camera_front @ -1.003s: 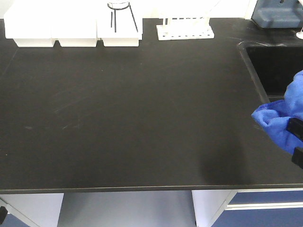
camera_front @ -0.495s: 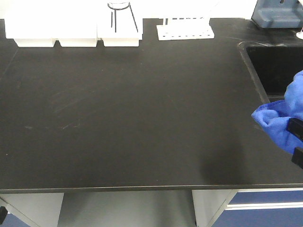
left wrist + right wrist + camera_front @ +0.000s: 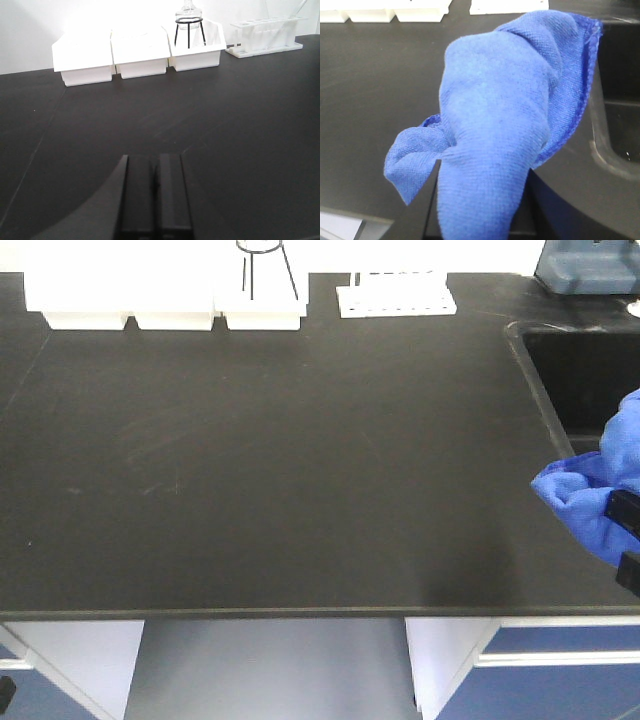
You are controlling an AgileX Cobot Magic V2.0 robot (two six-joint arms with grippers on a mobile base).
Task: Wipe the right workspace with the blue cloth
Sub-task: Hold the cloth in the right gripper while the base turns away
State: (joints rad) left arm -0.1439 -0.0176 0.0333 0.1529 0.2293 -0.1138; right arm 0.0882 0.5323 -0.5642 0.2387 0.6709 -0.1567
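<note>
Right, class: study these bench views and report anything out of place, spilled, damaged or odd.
Nothing is spilled or broken. Faint pale smudges mark the black countertop left of centre, and the blue cloth hangs bunched from the right end effector beside the sink, not flat.

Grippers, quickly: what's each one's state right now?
Left gripper: closed, holding nothing.
Right gripper: closed on the bunched blue cloth.

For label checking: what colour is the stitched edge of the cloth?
Darker blue than the bright blue cloth; the right wrist view shows it best.
</note>
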